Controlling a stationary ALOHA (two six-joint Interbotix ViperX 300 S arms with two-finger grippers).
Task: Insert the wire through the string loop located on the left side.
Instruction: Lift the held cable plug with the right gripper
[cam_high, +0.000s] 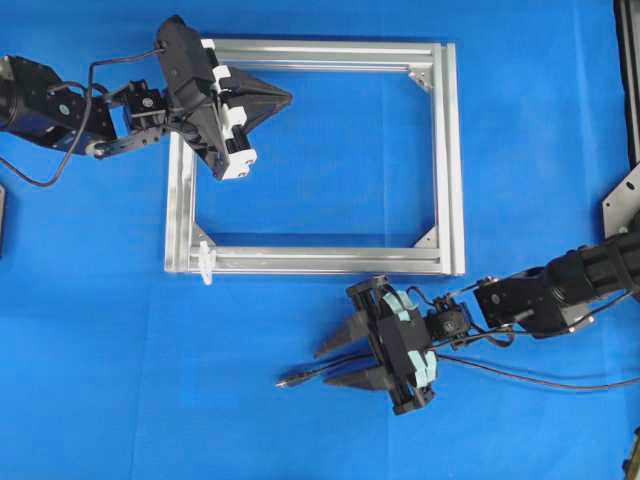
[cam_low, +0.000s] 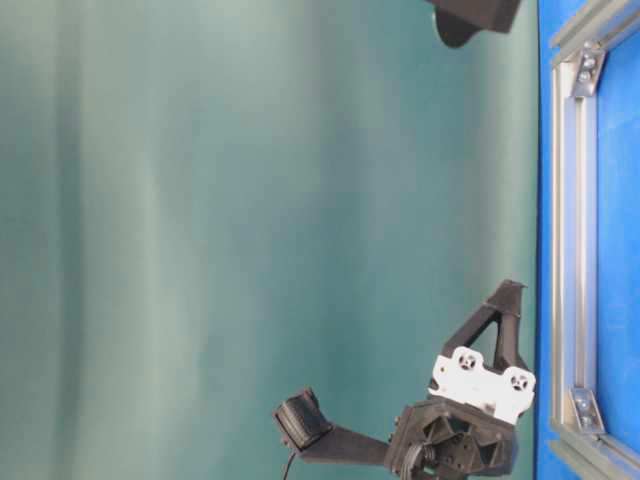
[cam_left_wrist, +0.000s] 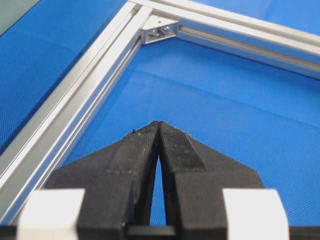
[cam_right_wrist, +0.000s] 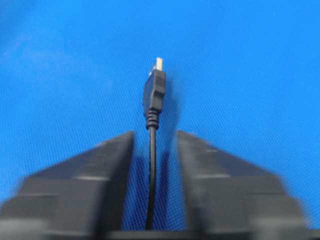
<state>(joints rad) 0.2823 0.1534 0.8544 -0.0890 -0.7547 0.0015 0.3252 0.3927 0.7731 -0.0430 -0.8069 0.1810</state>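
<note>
The wire (cam_high: 310, 374) lies on the blue mat in front of the frame, and its plug tip (cam_high: 285, 381) points left. My right gripper (cam_high: 325, 367) straddles it just behind the plug. In the right wrist view the wire (cam_right_wrist: 151, 165) runs between the fingers (cam_right_wrist: 112, 150) with a gap on each side, so this gripper (cam_right_wrist: 155, 134) is open. The string loop (cam_high: 206, 262) is a small white loop at the frame's near left corner. My left gripper (cam_high: 285, 98) hovers over the frame's far left corner, shut and empty, its tips (cam_left_wrist: 158, 124) meeting.
The silver aluminium frame (cam_high: 450, 150) lies flat at the centre of the mat, with corner brackets (cam_left_wrist: 161, 31) inside it. The wire trails off to the right edge (cam_high: 600, 385). A metal bracket (cam_high: 622, 200) stands at the far right.
</note>
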